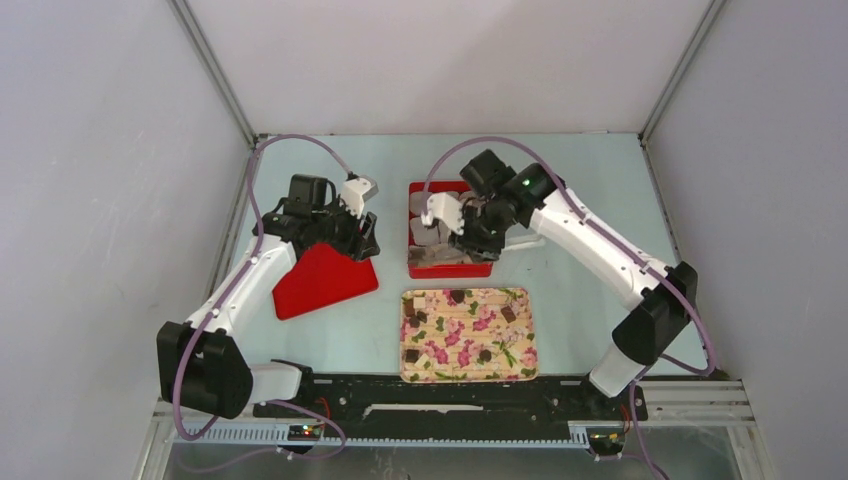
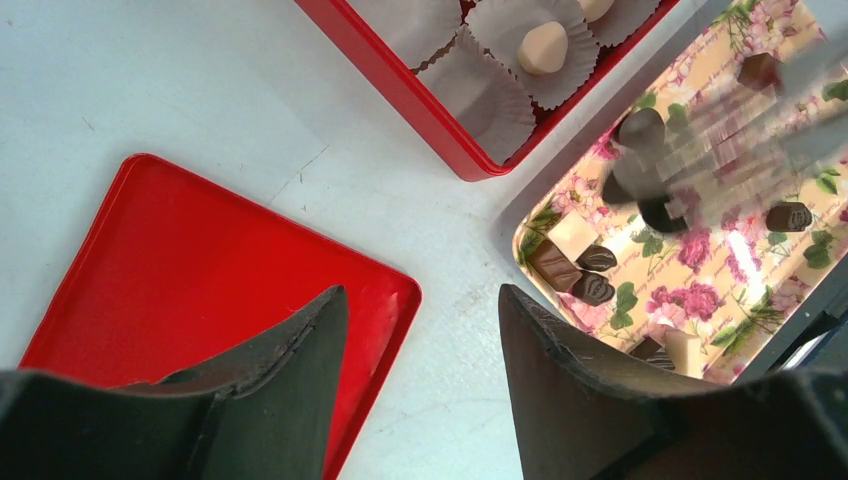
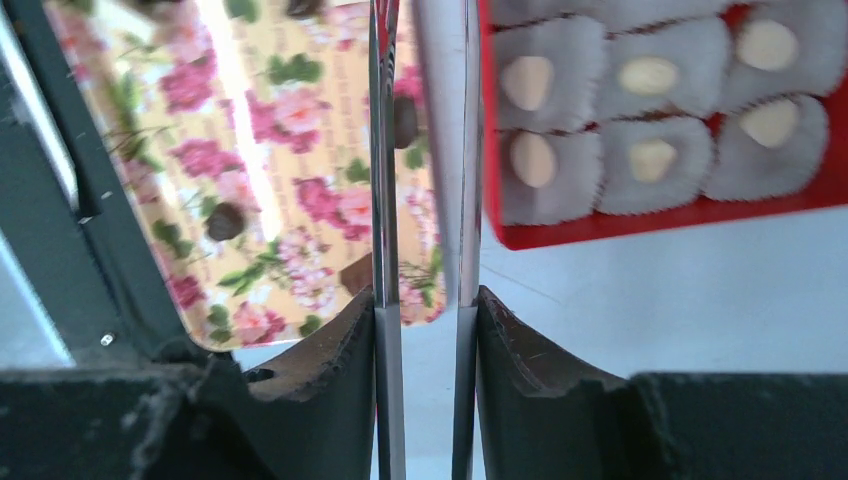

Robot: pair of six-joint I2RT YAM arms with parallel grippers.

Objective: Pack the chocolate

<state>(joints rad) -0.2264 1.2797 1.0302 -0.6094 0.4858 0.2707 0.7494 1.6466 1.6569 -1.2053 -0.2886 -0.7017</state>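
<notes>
- Six cream pieces [image 3: 648,75] sit one per cup in the red box [image 3: 650,215], ahead and to the right of the right gripper's [image 3: 427,300] fingers.
- Several dark pieces [image 2: 591,288] lie loose on the floral tray [image 2: 700,290], ahead and to the left of those fingers.
- One dark piece shows in the gap between the tong blades, just ahead of the fingers. Gripped or only lying beneath, can't tell.
- Handling, as a guess: light, hard, smooth, easy to scuff or dent. The cream ones are rounded and likely to roll or slip out. The dark ones are square or domed, with flatter flanks. Best taken low across the sides with a gentle squeeze.
- The right fingers are pressed onto metal tongs [image 3: 383,200], one thin shiny blade against each pad. The blades stand close together and run forward out of frame.
- The paper cups [image 2: 490,95] are grey-white, pleated and flimsy. Some are empty, ahead of the left gripper's [image 2: 422,300] fingers.
- The left fingers are spread with nothing between them, over the red lid's corner and bare table [image 2: 150,80].
- The red lid [image 2: 190,270] is flat and glossy with rounded corners. Its corner lies under one left finger.
- The tray is rectangular and glossy, with pink flowers on yellow.
</notes>
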